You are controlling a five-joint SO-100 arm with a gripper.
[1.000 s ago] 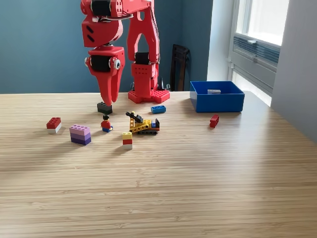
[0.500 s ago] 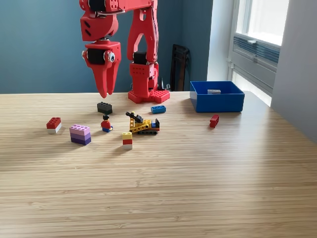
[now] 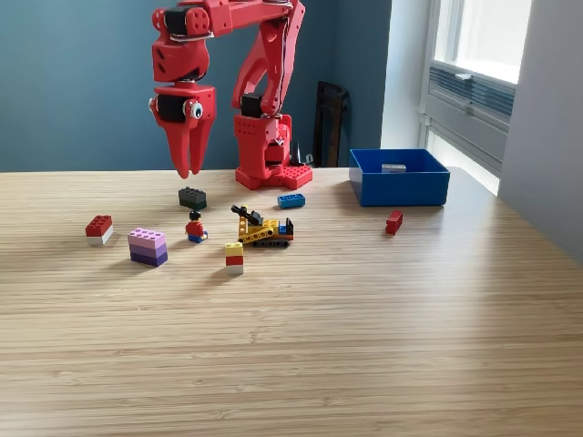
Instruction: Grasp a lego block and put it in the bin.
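My red gripper [image 3: 189, 171] hangs in the air at the exterior view's left, pointing down, its fingers a narrow gap apart with nothing between them. Right below it a black lego block [image 3: 192, 197] lies on the wooden table. Other blocks lie around: a small blue one [image 3: 291, 200], a red one [image 3: 393, 221], a red-and-white one [image 3: 98, 228], a purple stack [image 3: 148, 246] and a yellow-red-white stack [image 3: 234, 257]. The blue bin [image 3: 398, 187] stands at the back right with a small grey piece [image 3: 393, 167] inside.
A minifigure [image 3: 196, 227] and a yellow toy vehicle [image 3: 262, 229] stand in the middle among the blocks. The arm's red base [image 3: 271, 173] sits at the back, left of the bin. The table's back edge runs close behind the bin.
The gripper has moved level over the table, empty, and its fingers have closed very slightly. The black block stays on the table.
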